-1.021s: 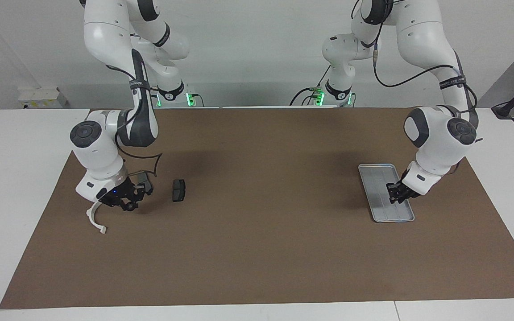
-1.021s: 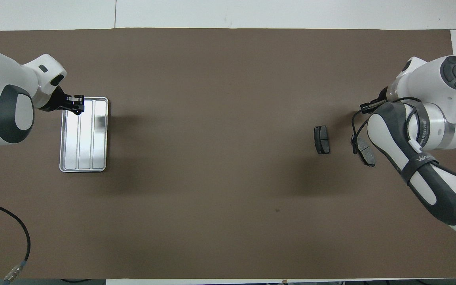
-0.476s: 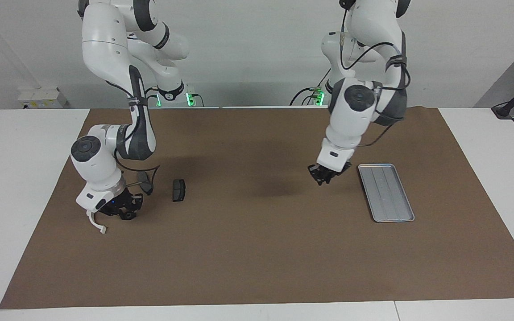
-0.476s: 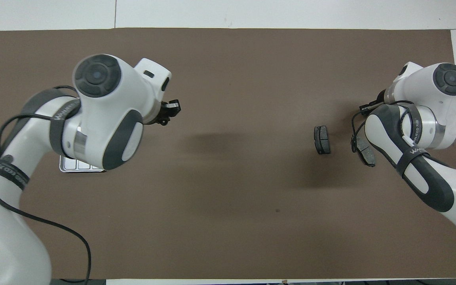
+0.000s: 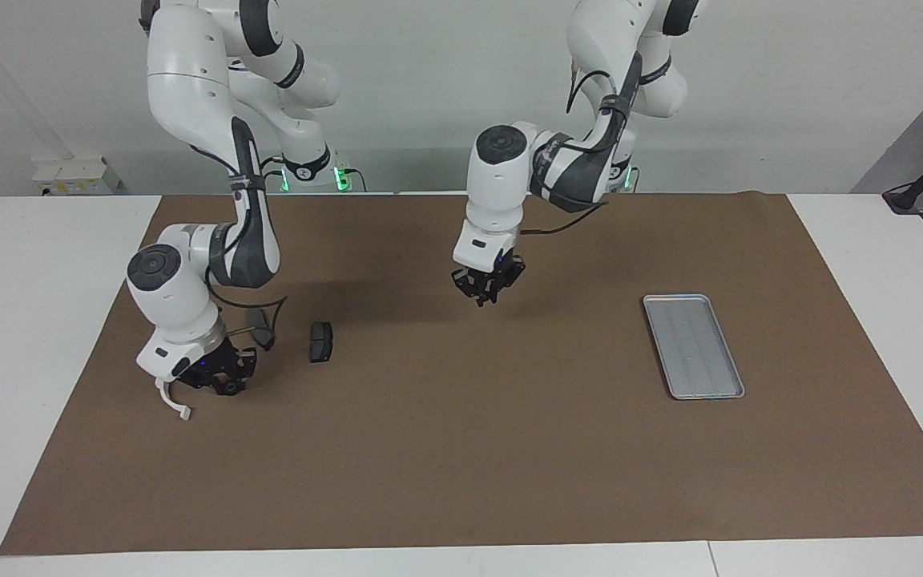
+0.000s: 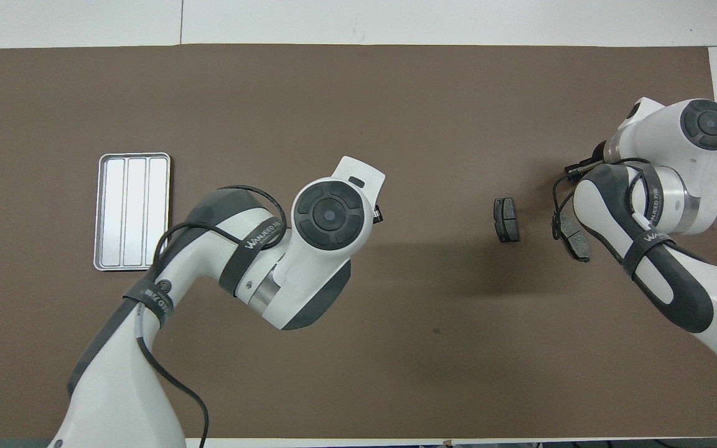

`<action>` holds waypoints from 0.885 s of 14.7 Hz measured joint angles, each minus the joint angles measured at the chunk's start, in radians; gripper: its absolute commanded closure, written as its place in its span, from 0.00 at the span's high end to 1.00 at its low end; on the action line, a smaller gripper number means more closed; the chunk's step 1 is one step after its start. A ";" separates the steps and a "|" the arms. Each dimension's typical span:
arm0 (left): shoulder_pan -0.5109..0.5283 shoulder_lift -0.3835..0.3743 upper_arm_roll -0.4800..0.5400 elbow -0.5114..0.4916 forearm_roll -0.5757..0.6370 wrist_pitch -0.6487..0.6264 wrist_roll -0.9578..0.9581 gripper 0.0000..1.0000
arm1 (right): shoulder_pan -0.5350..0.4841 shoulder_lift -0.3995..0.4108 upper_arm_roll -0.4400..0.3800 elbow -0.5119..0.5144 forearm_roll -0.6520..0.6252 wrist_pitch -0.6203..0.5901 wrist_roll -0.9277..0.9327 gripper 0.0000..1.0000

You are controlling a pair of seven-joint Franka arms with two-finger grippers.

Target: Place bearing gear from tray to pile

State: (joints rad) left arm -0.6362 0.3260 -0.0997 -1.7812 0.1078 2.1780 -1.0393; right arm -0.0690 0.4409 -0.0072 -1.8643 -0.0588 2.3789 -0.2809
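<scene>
The grey ribbed tray (image 5: 694, 344) lies toward the left arm's end of the mat and shows empty; it also shows in the overhead view (image 6: 132, 211). The pile lies toward the right arm's end: a white curved arc (image 5: 171, 402) and two dark brake pads (image 5: 320, 341) (image 5: 259, 324), which also show in the overhead view (image 6: 506, 219) (image 6: 576, 239). My left gripper (image 5: 487, 292) hangs in the air over the middle of the mat, between tray and pile. No bearing gear shows. My right gripper (image 5: 221, 381) is low on the mat, beside the white arc.
A brown mat (image 5: 461, 449) covers the white table (image 5: 29, 320). In the overhead view the left arm's wrist (image 6: 327, 214) covers its gripper, and the right arm (image 6: 657, 205) covers the white arc.
My left gripper has left the tray and swung through the air toward the pile, to over the mat's middle. My right gripper has come down low beside the white arc.
</scene>
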 measured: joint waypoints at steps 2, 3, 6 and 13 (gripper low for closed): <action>-0.015 0.051 0.001 -0.006 0.018 0.047 -0.031 0.04 | 0.000 0.001 0.001 0.000 0.000 0.000 0.000 1.00; -0.015 0.071 0.002 -0.006 0.019 0.064 -0.033 0.04 | 0.000 0.000 0.001 0.000 0.000 0.000 0.000 1.00; -0.014 0.097 0.010 -0.037 0.020 0.136 -0.033 0.04 | 0.001 -0.008 0.006 0.007 0.000 -0.017 0.000 1.00; -0.014 0.097 0.014 -0.077 0.021 0.187 -0.034 0.96 | 0.012 -0.133 0.013 0.028 0.000 -0.189 0.000 1.00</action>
State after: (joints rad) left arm -0.6500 0.4228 -0.0855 -1.8582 0.1288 2.3645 -1.0729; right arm -0.0567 0.3080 0.0059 -1.8366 -0.0588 2.1897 -0.2809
